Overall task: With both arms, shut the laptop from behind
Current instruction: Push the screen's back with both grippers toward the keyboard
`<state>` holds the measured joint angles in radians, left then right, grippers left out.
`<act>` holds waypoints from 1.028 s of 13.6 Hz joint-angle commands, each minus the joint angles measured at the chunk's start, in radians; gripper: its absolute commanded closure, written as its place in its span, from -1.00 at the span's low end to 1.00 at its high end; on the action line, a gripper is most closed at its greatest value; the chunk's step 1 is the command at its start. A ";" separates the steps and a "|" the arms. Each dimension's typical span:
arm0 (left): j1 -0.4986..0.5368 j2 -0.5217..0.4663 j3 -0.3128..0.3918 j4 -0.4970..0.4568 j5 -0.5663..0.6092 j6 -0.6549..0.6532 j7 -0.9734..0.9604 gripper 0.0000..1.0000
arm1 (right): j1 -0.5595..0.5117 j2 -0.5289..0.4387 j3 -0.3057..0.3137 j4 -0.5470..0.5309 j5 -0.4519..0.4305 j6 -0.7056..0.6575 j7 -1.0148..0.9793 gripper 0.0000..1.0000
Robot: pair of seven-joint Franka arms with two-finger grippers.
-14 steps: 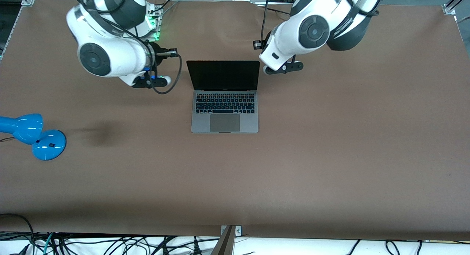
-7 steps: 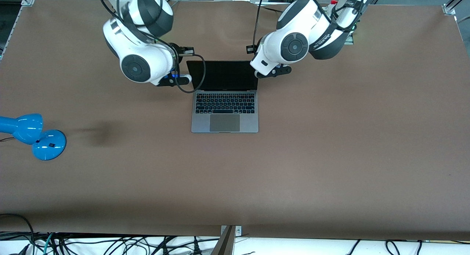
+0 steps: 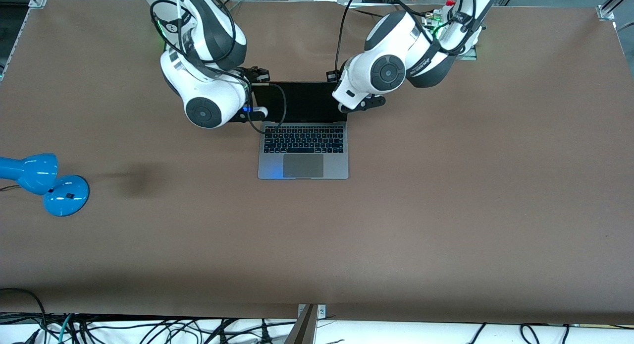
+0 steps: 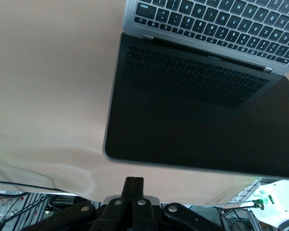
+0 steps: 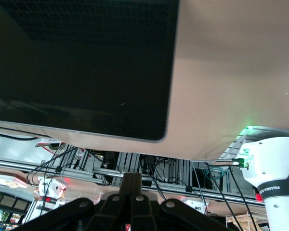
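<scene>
Flanking open laptop [image 3: 303,136] lid corners: left hand [image 4: 134,185], right hand [image 5: 130,182], both pinched closed, empty.

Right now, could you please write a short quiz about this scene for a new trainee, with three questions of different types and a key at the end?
1. True or false: the laptop lid is already shut flat on the keyboard.
2. How do the fingers of the left gripper and the right gripper stand? A) both shut B) both open C) one open, one shut
3. Fill in: the blue desk lamp stands toward the ____ arm's end of the table.

Key
1. False: the lid is up and the black screen faces the front camera.
2. A
3. right
</scene>
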<state>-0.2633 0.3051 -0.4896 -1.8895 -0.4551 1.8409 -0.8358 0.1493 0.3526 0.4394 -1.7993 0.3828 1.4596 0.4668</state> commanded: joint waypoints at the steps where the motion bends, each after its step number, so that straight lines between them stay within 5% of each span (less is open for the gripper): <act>1: -0.008 0.019 0.005 0.004 0.019 0.027 -0.005 1.00 | 0.021 0.008 0.001 -0.015 0.022 0.027 0.000 1.00; 14: 0.001 0.117 0.022 0.093 0.101 0.077 -0.003 1.00 | 0.032 0.034 -0.008 -0.026 -0.010 0.189 -0.023 1.00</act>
<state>-0.2612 0.3764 -0.4708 -1.8380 -0.3892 1.9009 -0.8358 0.1822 0.4015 0.4339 -1.8228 0.3831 1.6333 0.4609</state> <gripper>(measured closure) 0.991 0.991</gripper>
